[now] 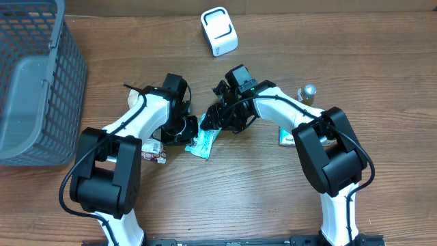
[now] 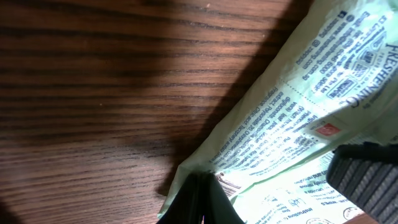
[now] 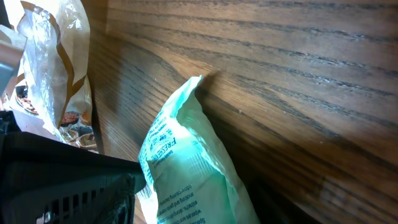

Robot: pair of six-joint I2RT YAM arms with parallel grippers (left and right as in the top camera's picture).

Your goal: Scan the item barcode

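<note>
A pale green wipes packet (image 1: pixel 203 145) sits on the wooden table between my two grippers. In the left wrist view the packet (image 2: pixel 298 112) fills the right side, printed text up, with a barcode beside my fingertips. My left gripper (image 2: pixel 200 190) is shut on the packet's near edge; from overhead it (image 1: pixel 186 128) is just left of the packet. My right gripper (image 1: pixel 213 121) is above the packet's top end. In the right wrist view the packet (image 3: pixel 186 162) stands up between the jaws of my right gripper (image 3: pixel 199 202), my left gripper touching it. The white scanner (image 1: pixel 219 31) stands at the back.
A grey mesh basket (image 1: pixel 34 82) fills the far left. A snack bag (image 1: pixel 154 152) lies beside the left arm, also in the right wrist view (image 3: pixel 53 68). A small bottle (image 1: pixel 308 91) and a flat packet (image 1: pixel 287 137) sit by the right arm.
</note>
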